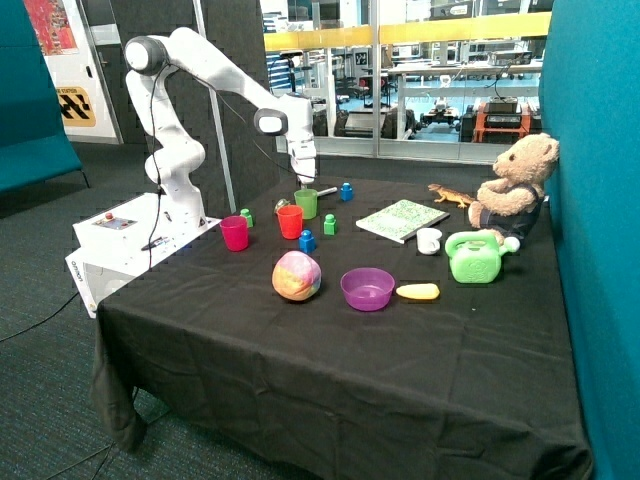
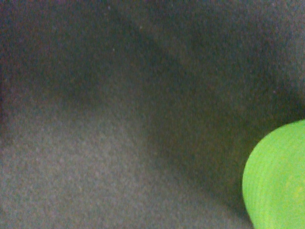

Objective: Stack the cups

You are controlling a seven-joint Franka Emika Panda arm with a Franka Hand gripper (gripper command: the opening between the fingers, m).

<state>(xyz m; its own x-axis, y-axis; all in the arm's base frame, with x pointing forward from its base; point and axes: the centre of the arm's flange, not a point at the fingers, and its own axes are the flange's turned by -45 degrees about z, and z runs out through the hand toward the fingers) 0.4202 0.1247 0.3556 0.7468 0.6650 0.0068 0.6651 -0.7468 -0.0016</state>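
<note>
Three cups stand apart on the black tablecloth (image 1: 330, 350). The green cup (image 1: 306, 203) is farthest back, the red cup (image 1: 290, 221) stands just in front of it, and the pink-magenta cup (image 1: 235, 233) is nearer the robot's base. My gripper (image 1: 304, 181) hangs directly over the green cup's rim, very close to it or touching it. The wrist view shows black cloth and a green curved edge of the cup (image 2: 279, 179) at one corner. The fingers do not show there.
A purple bowl (image 1: 367, 288), a multicoloured ball (image 1: 296, 275) and a yellow piece (image 1: 418, 292) lie near the front. Small blue (image 1: 307, 241) and green (image 1: 329, 224) blocks sit by the cups. A book (image 1: 402, 219), white mug (image 1: 429, 240), green toy (image 1: 475, 257) and teddy bear (image 1: 512, 190) stand opposite the robot.
</note>
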